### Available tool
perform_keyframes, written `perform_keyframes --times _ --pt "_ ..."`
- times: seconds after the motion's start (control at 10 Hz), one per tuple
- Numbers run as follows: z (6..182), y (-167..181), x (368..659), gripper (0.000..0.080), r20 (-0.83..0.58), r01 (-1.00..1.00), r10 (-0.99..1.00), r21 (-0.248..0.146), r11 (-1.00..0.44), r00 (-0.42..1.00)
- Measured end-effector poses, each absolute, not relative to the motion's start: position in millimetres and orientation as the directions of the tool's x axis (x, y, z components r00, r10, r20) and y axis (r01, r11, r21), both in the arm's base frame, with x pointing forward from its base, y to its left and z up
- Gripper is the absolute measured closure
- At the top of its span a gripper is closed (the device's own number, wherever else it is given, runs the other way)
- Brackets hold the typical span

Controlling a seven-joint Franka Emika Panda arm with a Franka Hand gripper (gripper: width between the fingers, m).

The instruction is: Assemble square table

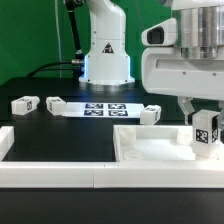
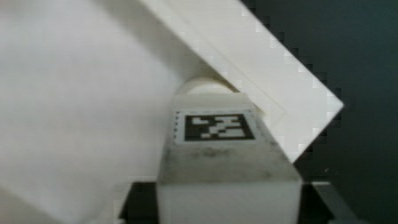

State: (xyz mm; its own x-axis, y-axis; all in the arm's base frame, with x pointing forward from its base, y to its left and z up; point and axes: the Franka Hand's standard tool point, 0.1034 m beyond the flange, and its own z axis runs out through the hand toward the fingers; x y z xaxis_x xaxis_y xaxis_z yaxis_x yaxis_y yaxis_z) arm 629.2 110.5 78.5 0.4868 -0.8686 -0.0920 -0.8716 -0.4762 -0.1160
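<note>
The square table top (image 1: 150,146), a white tray with a raised rim, lies at the exterior view's right front. My gripper (image 1: 206,128) is shut on a white tagged leg block (image 1: 207,132) and holds it upright over the top's right corner. In the wrist view the leg (image 2: 217,140) stands between my dark fingers (image 2: 146,200), its far end at the top's corner rim (image 2: 267,70). I cannot tell if the leg sits in a socket. Three more leg blocks lie on the black table, two at the left (image 1: 25,103) (image 1: 55,103) and one in the middle (image 1: 150,113).
The marker board (image 1: 100,108) lies flat behind the top, in front of the arm's base (image 1: 105,55). Long white border rails (image 1: 50,165) run along the front and left edges.
</note>
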Motion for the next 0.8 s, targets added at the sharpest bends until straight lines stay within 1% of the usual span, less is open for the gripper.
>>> perform_keyframes --times 0.1,0.2,0.4,0.5,0.6,0.7,0.8 --pt "77.9 115 627 0.0511 -0.113 -0.931 -0.926 -0.100 -0.351 0.361" --pt "77.8 119 627 0.0509 -0.128 -0.963 -0.956 -0.095 -0.254 0.264" --pt "77.7 119 626 0.0509 -0.151 -0.989 -0.980 -0.090 -0.114 0.127" --pt "77.3 122 626 0.0427 -0.161 -0.994 -0.983 -0.084 -0.073 0.086" --pt "77.1 122 626 0.0290 -0.158 -0.990 -0.979 -0.090 -0.112 0.125" --pt "76.4 123 625 0.0290 -0.151 -0.981 -0.972 -0.097 -0.168 0.181" --pt "74.1 126 622 0.0180 -0.119 -0.933 -0.926 -0.095 -0.348 0.358"
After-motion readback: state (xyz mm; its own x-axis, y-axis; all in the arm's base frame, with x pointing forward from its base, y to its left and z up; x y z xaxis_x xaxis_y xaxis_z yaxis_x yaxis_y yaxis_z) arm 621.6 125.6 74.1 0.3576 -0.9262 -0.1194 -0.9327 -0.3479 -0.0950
